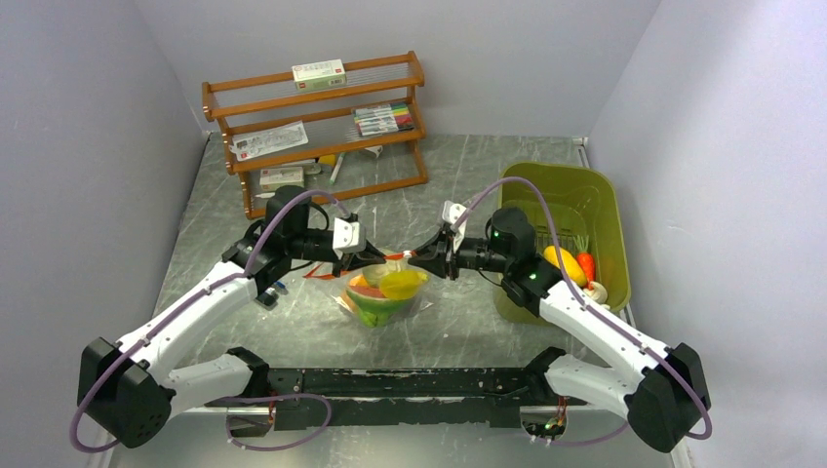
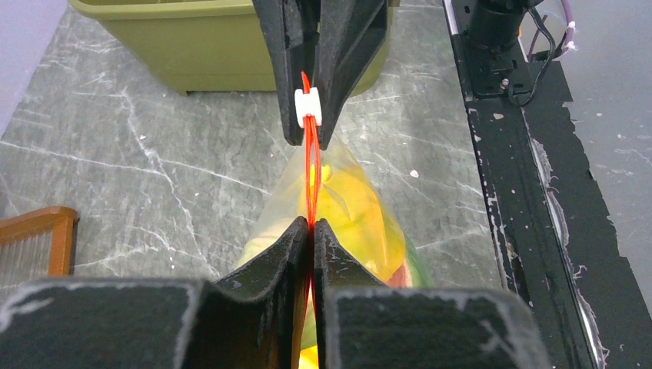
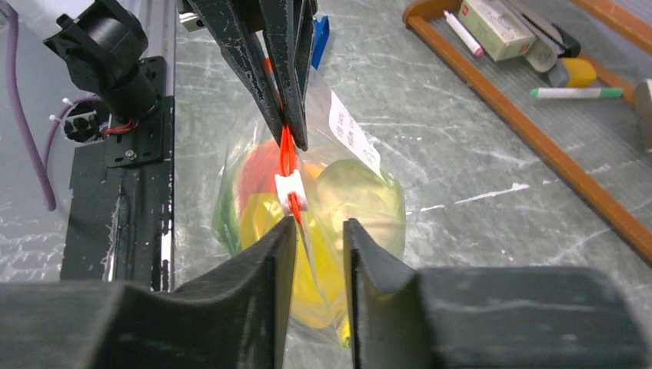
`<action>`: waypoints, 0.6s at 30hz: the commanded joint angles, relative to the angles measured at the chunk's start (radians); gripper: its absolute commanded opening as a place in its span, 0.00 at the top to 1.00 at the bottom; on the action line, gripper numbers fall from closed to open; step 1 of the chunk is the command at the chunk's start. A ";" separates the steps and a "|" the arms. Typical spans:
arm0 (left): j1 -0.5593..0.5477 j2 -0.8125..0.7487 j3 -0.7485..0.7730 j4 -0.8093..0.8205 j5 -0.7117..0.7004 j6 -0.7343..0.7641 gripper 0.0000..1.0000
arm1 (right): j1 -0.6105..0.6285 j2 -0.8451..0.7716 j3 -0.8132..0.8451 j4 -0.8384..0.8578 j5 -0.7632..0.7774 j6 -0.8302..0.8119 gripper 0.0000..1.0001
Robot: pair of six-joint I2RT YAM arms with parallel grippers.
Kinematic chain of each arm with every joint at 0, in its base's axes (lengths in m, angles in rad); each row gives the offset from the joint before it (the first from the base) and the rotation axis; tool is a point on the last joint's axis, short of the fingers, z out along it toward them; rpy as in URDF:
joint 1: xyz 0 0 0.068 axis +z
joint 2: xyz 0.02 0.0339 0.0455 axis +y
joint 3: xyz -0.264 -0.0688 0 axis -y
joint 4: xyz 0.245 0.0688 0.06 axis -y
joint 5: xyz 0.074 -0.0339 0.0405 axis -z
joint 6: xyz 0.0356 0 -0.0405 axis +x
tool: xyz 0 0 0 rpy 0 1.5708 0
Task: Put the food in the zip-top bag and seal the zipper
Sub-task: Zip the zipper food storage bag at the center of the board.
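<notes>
The clear zip-top bag (image 1: 385,297) hangs just above the table between my two grippers. It holds yellow, green and orange-red food (image 1: 398,285). My left gripper (image 2: 310,224) is shut on the red-orange zipper (image 2: 310,177) at the bag's left end. The right gripper (image 3: 319,224) faces it from the other end. Its jaws stand a narrow gap apart, with the bag's thin top edge running into the gap. The zipper's white slider (image 3: 291,191) sits just off its left fingertip. More food (image 1: 568,261), orange and yellow pieces, lies in the green bin.
An olive-green bin (image 1: 575,195) stands at the right, close behind the right arm. A wooden rack (image 1: 312,127) with marker pens (image 1: 382,119) and small boxes lines the back. The black base rail (image 1: 410,385) runs along the near edge.
</notes>
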 commanded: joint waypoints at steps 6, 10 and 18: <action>-0.007 -0.043 -0.018 0.079 0.009 -0.012 0.93 | -0.019 0.044 0.010 0.101 -0.128 0.009 1.00; -0.007 -0.053 -0.041 0.102 0.014 -0.021 0.93 | -0.018 0.043 0.015 0.108 -0.171 -0.010 0.94; -0.006 -0.060 -0.043 0.081 0.008 -0.009 0.93 | -0.019 0.096 0.041 0.066 -0.203 -0.056 0.98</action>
